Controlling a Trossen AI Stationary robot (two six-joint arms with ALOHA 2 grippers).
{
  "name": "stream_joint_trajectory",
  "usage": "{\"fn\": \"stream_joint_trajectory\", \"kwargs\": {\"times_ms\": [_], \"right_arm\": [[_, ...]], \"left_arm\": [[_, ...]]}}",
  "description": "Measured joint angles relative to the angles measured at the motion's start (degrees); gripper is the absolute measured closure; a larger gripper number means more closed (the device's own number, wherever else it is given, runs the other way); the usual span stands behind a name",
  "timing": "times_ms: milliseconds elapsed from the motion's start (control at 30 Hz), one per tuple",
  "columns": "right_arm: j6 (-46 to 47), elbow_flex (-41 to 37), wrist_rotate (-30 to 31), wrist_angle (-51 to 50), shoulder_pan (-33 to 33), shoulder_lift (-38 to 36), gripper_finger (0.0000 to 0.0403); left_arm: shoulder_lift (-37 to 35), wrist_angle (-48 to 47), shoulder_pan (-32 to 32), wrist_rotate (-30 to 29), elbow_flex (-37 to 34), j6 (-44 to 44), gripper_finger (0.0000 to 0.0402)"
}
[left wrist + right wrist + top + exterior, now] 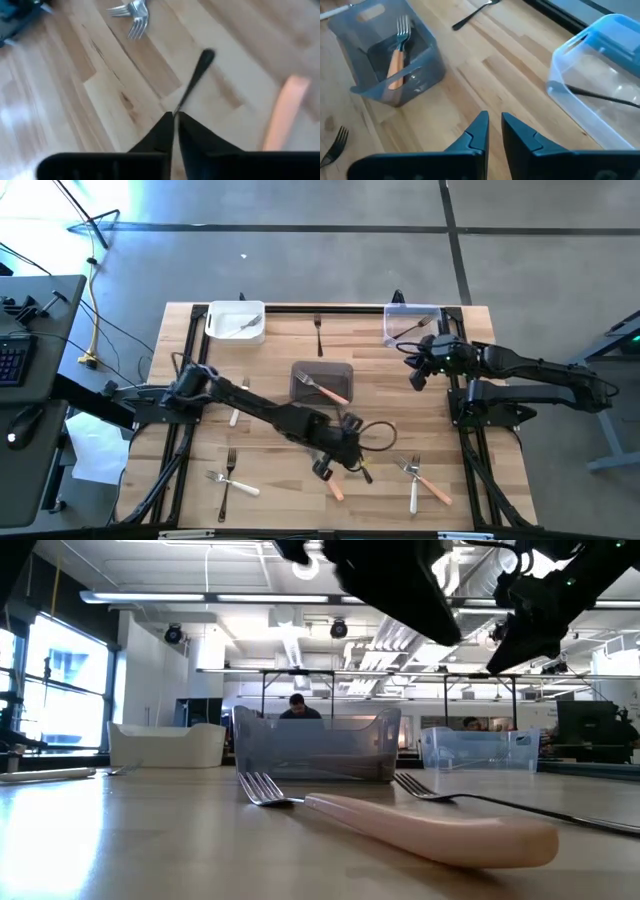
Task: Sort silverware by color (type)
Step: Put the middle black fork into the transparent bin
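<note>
A black-handled fork is pinched by its metal end in the closed left gripper, so the carrying step is judged underway, with transport to the clear tub needed next, beside which the right gripper hangs slightly parted and empty.

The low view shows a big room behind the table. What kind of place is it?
Probably a robotics lab or workshop: bare ceiling ducts and strip lights, people seated at desks behind the wooden table, and a keyboard beside it.
</note>
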Motion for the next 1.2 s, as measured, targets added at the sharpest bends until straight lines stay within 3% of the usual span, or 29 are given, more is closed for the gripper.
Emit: {"fn": "stream_joint_trajectory", "kwargs": {"times_ms": [67,300,467,567,867,1200], "right_arm": [[0.15,0.01,0.14,0.27,1.16,1.37,0.0372],[4.41,0.01,3.04,4.98,8.63,7.46,0.04],[13.0,0.01,3.98,6.13,15.64,13.1,0.0399],[19.06,0.01,5.2,6.47,20.29,16.59,0.0399],[39.25,0.71,6.45,7.95,30.33,27.73,0.0395],[51.18,11.65,3.16,2.39,34.96,41.82,0.035]], "left_arm": [[-4.21,7.67,-0.29,-0.65,-7.39,-3.96,0.0394],[-20.65,41.46,-1.2,-12.18,-36.33,-14.87,0.04],[-30.96,57.28,-1.86,-20.59,-52.99,-17.97,0.0401],[-35.58,65.29,-1.77,-22.41,-60.81,-18.71,0.0401],[-43.84,82.08,2.31,-27.27,-76.96,-18.18,0.0401],[-45.4,101.01,11.16,-23.35,-89.69,-19.78,0.0401]]}}
